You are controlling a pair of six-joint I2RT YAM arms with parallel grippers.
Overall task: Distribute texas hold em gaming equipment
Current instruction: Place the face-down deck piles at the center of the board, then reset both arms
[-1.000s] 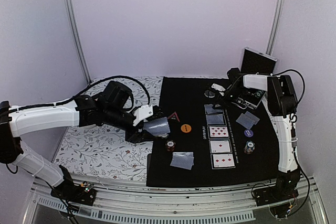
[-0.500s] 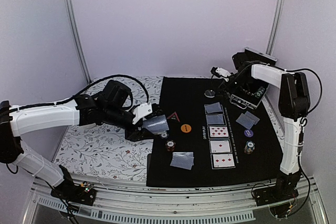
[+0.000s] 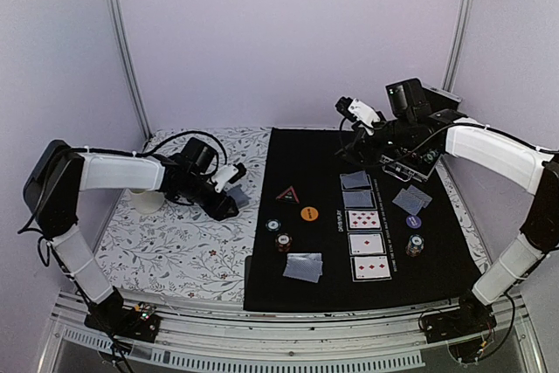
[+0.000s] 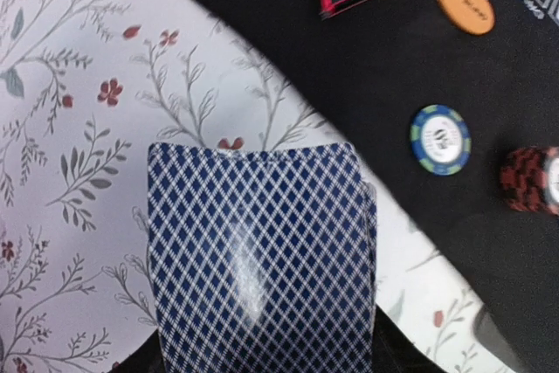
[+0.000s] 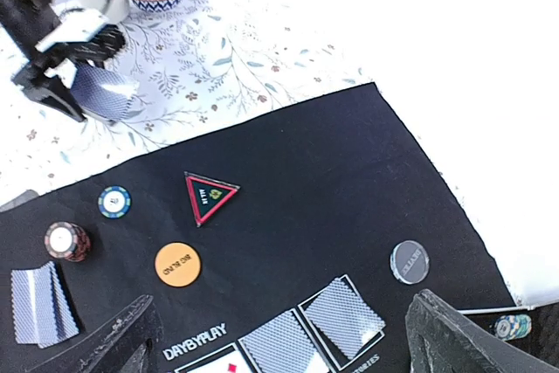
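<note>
The left gripper [image 3: 224,202] has drawn back past the left edge of the black mat [image 3: 297,163], clenched on the cards [image 4: 262,251] above the floral cloth [image 3: 157,251]. The right gripper [image 3: 356,113] has lifted, jaws wide. Cards should go singly, deck level.

— Where's the small stuff?
— In the top view, the red triangle marker [image 3: 287,194] lies flat at centre, the orange disc [image 3: 309,213] lower right of it, a blue-edged chip [image 3: 273,225] and a red chip stack [image 3: 284,242] below.
— And cards?
— Three red-suited face-up cards [image 3: 368,244] in a column, two face-down cards [image 3: 357,189] above; a lattice-backed card stack [image 4: 262,251] lower-middle in the left wrist view.
</note>
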